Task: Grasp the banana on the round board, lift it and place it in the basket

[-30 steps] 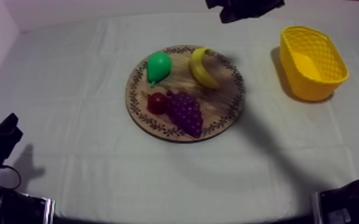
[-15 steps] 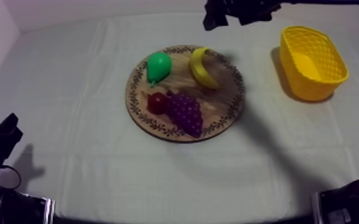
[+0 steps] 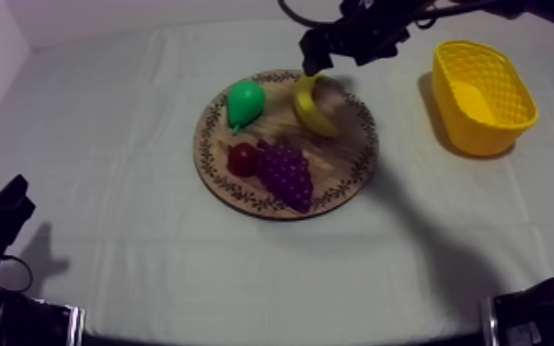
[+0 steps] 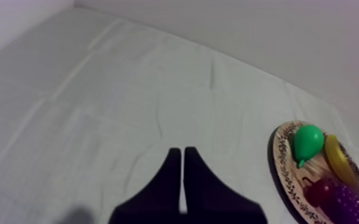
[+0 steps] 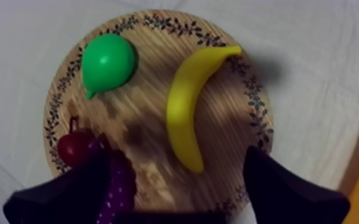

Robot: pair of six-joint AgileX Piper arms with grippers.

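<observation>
- A round wooden board (image 3: 340, 161) with a patterned rim lies on a table under a grey-white cloth (image 3: 115, 101).
- The banana (image 3: 316, 106) lies flat on the board, on its far right part, with one end close to the rim.
- A green pear (image 3: 244, 103) sits on the board's far left part, apart from the banana.
- A small red fruit (image 3: 242, 159) and a bunch of purple grapes (image 3: 285, 173) sit side by side on the board's near part.
- The yellow basket (image 3: 483, 97) stands off the board to its right, well apart.
- The right gripper (image 3: 316, 57) hovers over the board's far edge, well above the banana; its fingers (image 5: 277, 187) are spread wide, one at each side of the banana, holding nothing.
- The left gripper (image 4: 182, 152) hangs well to the left of the board, fingers pressed together in a narrow wedge, empty.
</observation>
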